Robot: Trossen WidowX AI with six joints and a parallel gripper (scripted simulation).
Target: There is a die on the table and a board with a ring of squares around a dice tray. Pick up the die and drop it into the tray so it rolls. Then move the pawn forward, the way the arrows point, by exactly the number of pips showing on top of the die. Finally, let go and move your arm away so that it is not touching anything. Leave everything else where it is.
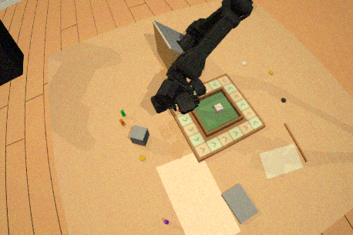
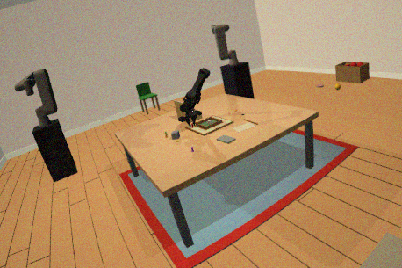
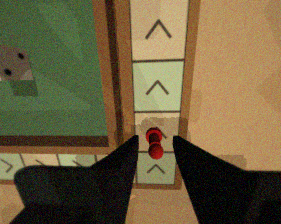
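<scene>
The red pawn [image 3: 155,151] [image 1: 178,110] stands on the board [image 3: 191,75] [image 1: 231,142], near a corner of the ring of arrowed squares. In the wrist view it is on the second square from the corner, its head overlapping the corner square. My gripper [image 3: 155,139] is partly open, one finger on each side of the pawn, with gaps visible. In the top view the arm hides part of the board. The die [image 1: 218,108] [image 3: 11,62] lies on the green floor of the tray [image 1: 225,126] [image 3: 66,117]. Its top pips are not readable here.
A grey upright panel [image 1: 163,47] stands behind the arm. A dark grey block [image 1: 139,135], a green pawn [image 1: 122,113] and an orange pawn [image 1: 122,122] are left of the board. A pale sheet [image 1: 198,197], a grey slab [image 1: 240,203] and a thin stick [image 1: 296,142] lie on the near side.
</scene>
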